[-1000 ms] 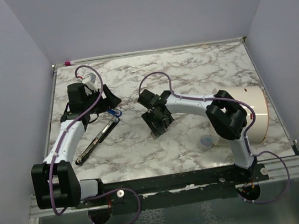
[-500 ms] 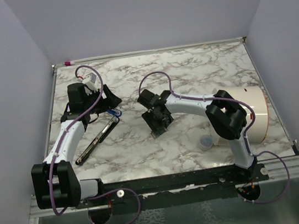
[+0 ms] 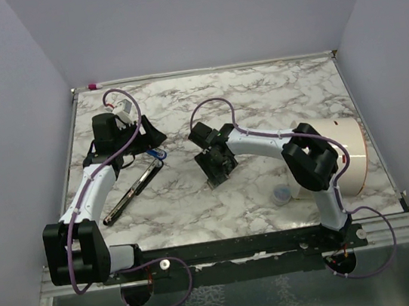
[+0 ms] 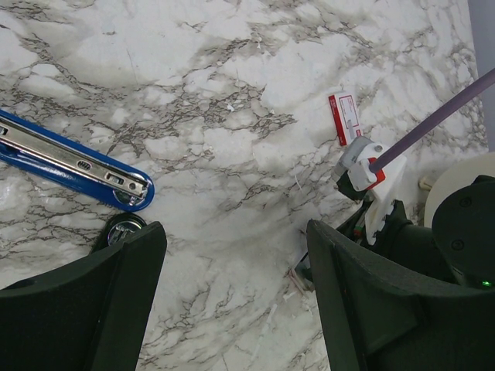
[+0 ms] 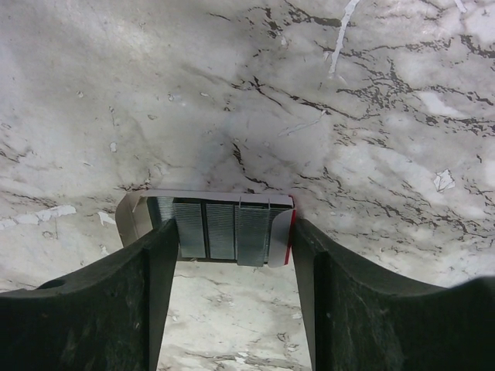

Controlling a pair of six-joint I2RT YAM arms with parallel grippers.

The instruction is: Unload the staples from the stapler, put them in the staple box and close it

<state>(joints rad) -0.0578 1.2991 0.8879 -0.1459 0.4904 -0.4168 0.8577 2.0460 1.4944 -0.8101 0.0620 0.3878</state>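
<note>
Tabletop of veined marble, lilac walls

Staples: side by side in the box.
Box: on the table, across the fingertips of the right gripper, its near edge between them.
Stapler: ahead of the left gripper, to the left in its wrist view.
Card: ahead of it too, to the right.
</note>
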